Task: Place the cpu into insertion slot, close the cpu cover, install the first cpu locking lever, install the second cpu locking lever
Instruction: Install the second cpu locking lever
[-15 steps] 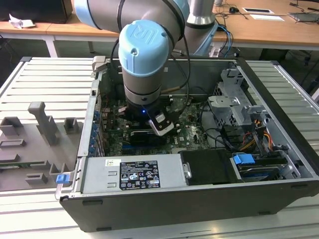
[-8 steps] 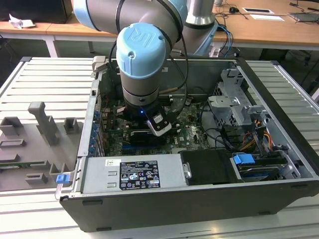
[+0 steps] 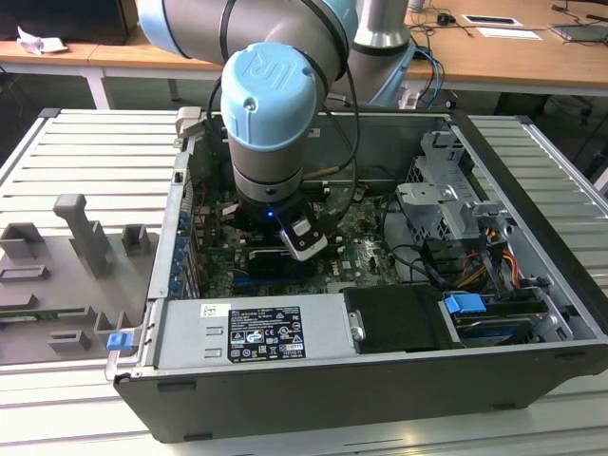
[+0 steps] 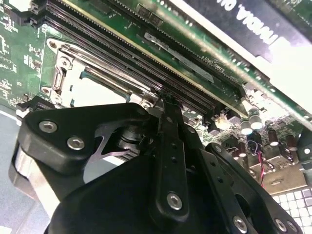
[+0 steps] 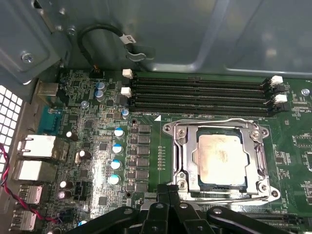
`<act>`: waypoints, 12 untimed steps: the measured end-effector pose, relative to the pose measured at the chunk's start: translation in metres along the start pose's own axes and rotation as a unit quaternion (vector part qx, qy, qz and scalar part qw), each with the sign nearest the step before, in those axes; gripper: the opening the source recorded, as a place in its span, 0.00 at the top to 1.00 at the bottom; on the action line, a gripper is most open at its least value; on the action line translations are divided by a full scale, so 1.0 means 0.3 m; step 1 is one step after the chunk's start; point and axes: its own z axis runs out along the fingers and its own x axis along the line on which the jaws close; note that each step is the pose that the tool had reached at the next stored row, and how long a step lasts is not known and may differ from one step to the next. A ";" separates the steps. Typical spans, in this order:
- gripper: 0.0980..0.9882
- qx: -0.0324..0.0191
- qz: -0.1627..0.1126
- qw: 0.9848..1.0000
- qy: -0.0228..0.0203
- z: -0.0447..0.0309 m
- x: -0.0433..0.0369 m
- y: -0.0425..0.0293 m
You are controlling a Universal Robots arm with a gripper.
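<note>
The cpu (image 5: 220, 156) sits in the socket beside the memory slots (image 5: 200, 95), with the cpu cover (image 5: 218, 160) lowered over it. The gripper (image 5: 168, 191), fingers pinched together and empty, hovers at the cover's edge; a misaligned push could scrape the motherboard (image 5: 97, 146).

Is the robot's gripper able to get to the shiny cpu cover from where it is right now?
Probably yes. In the first wrist view the gripper sits right at the edge of the cpu cover, which lies flat around the cpu, with nothing between them.
</note>
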 end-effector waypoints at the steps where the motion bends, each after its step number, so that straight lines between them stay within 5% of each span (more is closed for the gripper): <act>1: 0.99 0.000 0.000 1.000 0.000 0.000 0.000 0.000; 12: 0.99 0.000 0.000 1.000 0.000 -0.043 -0.001 0.017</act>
